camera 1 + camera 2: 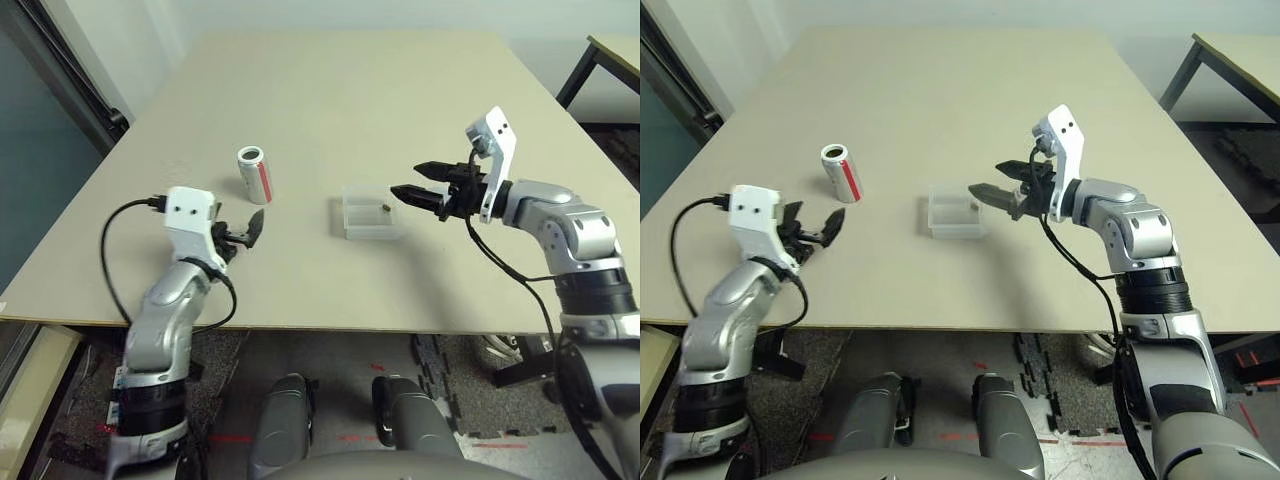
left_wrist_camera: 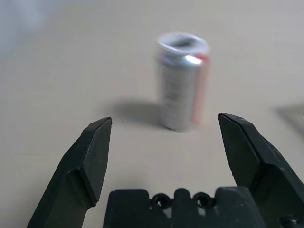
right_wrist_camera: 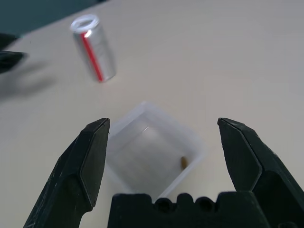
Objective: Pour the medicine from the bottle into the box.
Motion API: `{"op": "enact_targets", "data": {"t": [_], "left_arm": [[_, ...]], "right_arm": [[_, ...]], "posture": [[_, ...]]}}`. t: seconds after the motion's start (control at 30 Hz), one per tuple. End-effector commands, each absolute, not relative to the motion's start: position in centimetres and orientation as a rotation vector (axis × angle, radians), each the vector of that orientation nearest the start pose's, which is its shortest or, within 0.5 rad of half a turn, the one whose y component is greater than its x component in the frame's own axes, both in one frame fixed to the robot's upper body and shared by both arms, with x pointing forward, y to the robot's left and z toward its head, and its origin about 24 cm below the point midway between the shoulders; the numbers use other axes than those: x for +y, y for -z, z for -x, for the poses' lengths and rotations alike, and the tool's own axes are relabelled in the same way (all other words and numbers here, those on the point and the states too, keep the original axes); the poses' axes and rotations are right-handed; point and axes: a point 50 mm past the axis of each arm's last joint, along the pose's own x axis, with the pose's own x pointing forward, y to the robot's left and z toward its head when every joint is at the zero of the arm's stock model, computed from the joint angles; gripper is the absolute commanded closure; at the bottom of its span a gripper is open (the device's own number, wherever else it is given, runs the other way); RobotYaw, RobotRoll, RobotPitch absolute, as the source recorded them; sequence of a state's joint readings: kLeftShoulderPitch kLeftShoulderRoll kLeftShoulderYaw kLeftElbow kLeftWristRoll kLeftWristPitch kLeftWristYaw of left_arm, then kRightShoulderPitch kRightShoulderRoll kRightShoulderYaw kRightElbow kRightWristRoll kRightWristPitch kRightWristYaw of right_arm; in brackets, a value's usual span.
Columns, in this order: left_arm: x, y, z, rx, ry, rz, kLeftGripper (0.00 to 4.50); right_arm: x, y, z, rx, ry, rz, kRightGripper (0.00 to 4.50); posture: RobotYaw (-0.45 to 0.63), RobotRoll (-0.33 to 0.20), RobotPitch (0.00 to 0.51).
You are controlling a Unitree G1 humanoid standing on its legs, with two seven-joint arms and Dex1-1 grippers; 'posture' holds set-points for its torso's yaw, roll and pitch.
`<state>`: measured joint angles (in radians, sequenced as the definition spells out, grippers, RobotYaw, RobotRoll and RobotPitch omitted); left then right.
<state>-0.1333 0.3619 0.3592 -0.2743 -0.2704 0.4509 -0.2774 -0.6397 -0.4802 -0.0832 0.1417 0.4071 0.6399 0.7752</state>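
The bottle [image 1: 255,173], silver-grey with a red stripe, stands upright on the table left of centre, its round top white-rimmed. The clear box [image 1: 369,216] lies near the middle, and the tiny brown medicine pellet [image 3: 184,162] rests inside it by its right wall. My left gripper [image 1: 244,233] is open, low over the table just in front of the bottle [image 2: 181,87], apart from it. Open as well, my right gripper [image 1: 423,183] hovers just right of the box with nothing between its fingers.
The beige table [image 1: 340,90] stretches far behind the objects. A second table's corner with a dark leg [image 1: 600,60] stands at the far right. A dark panel [image 1: 40,150] borders the left side.
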Motion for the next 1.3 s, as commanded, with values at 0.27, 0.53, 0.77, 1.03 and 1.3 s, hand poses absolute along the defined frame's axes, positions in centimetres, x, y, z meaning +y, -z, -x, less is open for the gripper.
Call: {"op": "enact_targets", "data": {"t": [0.27, 0.53, 0.77, 1.03, 1.3], "left_arm": [[32.8, -12.5, -28.8, -0.039, -0.101, -0.036, 0.02], [33.1, -11.7, -31.9, -0.027, -0.105, -0.03, 0.02], [31.8, -11.2, -34.0, -0.009, -0.061, -0.027, 0.02], [31.9, -10.7, -34.1, -0.015, -0.079, -0.021, 0.02], [34.0, -11.1, -32.8, -0.058, -0.181, -0.056, 0.02]], "right_arm": [[-23.0, -17.0, -35.3, -0.046, -0.323, 0.018, 0.0], [-27.6, -16.2, -34.9, -0.127, 0.095, -0.032, 0.0], [-31.1, -15.0, -33.0, -0.11, 0.296, -0.019, 0.0], [-33.6, -13.8, -31.8, -0.067, 0.435, -0.031, 0.0], [-33.7, -13.0, -32.1, -0.035, 0.416, -0.035, 0.0]], "posture": [[0.14, 0.0, 0.095], [0.1, 0.0, 0.095], [0.06, 0.0, 0.105], [0.04, 0.0, 0.115], [0.04, 0.0, 0.103]]}}
